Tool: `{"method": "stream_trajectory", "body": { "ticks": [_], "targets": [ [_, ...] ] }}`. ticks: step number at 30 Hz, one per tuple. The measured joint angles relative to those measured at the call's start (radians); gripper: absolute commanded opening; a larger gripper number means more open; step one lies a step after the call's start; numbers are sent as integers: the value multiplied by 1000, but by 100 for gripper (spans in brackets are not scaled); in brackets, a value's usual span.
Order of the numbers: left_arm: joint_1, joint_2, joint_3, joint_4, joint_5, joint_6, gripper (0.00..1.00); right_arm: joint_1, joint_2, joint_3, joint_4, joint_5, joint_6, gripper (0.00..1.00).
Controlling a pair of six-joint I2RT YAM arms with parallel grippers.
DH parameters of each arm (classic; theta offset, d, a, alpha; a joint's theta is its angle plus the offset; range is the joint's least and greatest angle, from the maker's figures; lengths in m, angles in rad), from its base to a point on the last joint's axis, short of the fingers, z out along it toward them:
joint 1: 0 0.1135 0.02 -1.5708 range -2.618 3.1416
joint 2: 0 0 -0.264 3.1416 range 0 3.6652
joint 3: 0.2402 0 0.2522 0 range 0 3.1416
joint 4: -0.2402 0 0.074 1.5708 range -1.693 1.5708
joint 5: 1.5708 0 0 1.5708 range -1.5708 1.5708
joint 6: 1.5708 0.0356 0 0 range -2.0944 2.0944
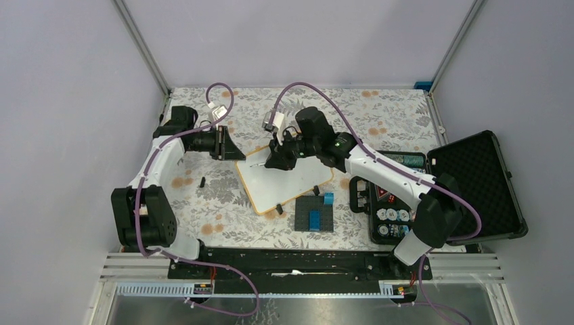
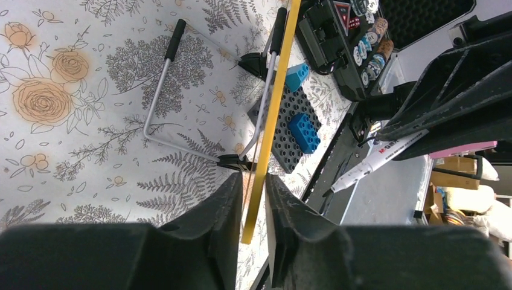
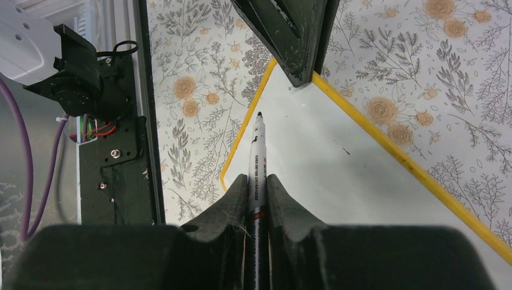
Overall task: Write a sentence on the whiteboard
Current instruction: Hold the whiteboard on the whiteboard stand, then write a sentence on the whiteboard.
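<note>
brick plate (image 1: pixel 302 211) sits nearest you on bench (image 1: pixel 223 203) | whiteboard (image 1: pixel 291 184) just beyond it, mid-bench, surface blank: your sentence not yet started, all writing left | right claw (image 3: pixel 256 179) clamps marker (image 3: pixel 258 139), tip over board | left claw (image 2: pixel 253 181) pinches board's frame

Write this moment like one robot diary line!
left claw: straddles whiteboard edge | right claw: shut on marker, tip over whiteboard | sentence: none visible

Right hand (image 3: pixel 256 179) clamped tight; left hand (image 2: pixel 253 179) fingers close together.
</note>
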Motion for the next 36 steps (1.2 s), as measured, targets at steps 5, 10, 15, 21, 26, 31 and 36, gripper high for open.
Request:
{"method": "stream_trajectory", "body": {
  "ticks": [5,10,15,21,26,31,36],
  "targets": [
    [0,65,33,-38,24,31,11,0,18,9,13,-3,-1,0],
    [-4,113,85,-64,50,64,2,0,48,35,11,-7,-17,0],
    [-35,130,131,-86,47,97,0,1,54,59,-19,-9,-42,0],
    [-92,184,201,-122,42,147,0,1,54,76,-51,-9,-70,0],
    [-101,214,225,-150,42,180,0,-1,53,74,-72,1,-102,0],
    [-101,219,232,-171,42,201,0,-7,51,72,-70,45,-127,0],
    [-101,219,232,-179,42,208,0,-12,51,72,-67,68,-132,0]
  ]
}}
